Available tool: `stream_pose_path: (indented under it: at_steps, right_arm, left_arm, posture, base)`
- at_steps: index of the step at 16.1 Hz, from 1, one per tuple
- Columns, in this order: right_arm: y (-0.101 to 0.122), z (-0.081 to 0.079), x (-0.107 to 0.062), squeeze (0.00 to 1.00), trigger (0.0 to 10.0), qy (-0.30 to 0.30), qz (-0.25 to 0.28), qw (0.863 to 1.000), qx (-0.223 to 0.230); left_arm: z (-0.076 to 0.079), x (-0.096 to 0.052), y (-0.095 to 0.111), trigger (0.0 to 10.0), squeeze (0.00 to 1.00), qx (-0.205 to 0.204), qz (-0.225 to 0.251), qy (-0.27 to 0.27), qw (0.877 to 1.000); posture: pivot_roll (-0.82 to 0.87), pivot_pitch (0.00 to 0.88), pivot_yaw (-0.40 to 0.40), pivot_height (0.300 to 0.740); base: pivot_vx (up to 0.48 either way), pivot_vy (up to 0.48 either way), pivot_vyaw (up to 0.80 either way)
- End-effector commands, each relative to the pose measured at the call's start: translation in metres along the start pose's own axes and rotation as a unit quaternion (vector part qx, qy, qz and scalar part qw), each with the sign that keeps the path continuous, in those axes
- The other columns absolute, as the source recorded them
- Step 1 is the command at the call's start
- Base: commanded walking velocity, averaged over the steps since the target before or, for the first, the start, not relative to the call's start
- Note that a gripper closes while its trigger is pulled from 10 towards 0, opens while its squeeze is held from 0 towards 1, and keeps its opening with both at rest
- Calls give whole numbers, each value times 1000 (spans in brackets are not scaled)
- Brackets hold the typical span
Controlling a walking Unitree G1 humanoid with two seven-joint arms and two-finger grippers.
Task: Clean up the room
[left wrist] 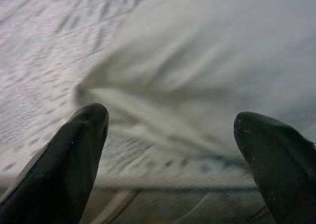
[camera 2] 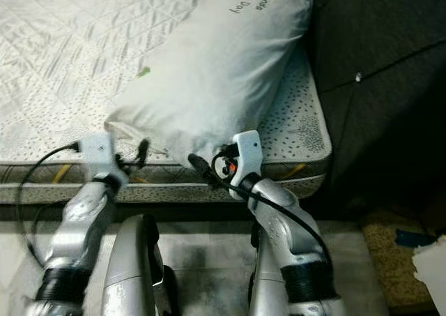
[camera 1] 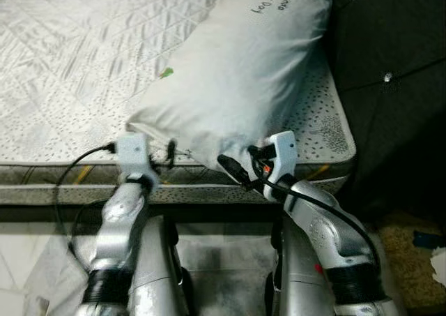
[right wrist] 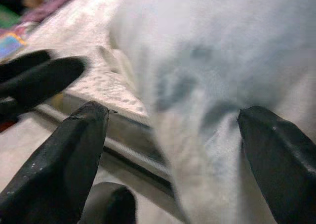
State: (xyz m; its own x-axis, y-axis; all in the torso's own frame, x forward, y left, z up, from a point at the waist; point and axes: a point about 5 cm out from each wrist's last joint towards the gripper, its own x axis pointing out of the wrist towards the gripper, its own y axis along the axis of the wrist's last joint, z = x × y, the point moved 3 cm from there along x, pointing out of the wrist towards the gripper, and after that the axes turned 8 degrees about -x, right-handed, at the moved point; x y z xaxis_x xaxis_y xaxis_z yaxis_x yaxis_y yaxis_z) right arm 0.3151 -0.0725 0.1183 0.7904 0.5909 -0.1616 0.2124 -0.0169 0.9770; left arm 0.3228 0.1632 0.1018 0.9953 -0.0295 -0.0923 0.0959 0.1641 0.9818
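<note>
Pillow [camera 1: 237,72] on the mattress [camera 1: 70,65], our two claws at its near edge.
Left gripper [left wrist: 170,135] and right gripper [right wrist: 173,140] both gape wide, holding nothing, at the pillow's near corners; we judge the step a two-handed grasp, closing next. No containers near the pillow.

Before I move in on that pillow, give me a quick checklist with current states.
1. Left gripper jaws open: ok.
2. Right gripper jaws open: ok.
3. Pillow lies on the mattress, its near corner overhanging the edge: ok.
4. Both grippers at the pillow's near end, one on each side: ok.
5. Either gripper touching the pillow: cannot tell.
6. Pillow's far end beside the dark headboard: ok.
</note>
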Motion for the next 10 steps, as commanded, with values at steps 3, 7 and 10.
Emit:
stream_pose_path:
  at_steps: [3, 7, 10]
  right_arm:
    - [-8, 5, 6, 0, 10000, -41, -20, 999, -14]
    - [13, 48, 1, 0, 10000, -176, 22, 982, -70]
    - [15, 58, -19, 0, 10000, -155, 40, 987, -34]
  left_arm:
    - [-34, -25, -11, 10000, 0, 8, -32, 66, 997]
    - [-29, -29, -10, 10000, 0, 0, -33, 64, 997]
    - [-19, -26, -8, 10000, 0, -7, -35, 49, 998]
  posture:
    - [29, 132, 68, 530]
    - [30, 138, 52, 530]
    - [13, 147, 62, 530]
  base:
    - [0, 0, 0]
    - [0, 0, 0]
    - [0, 0, 0]
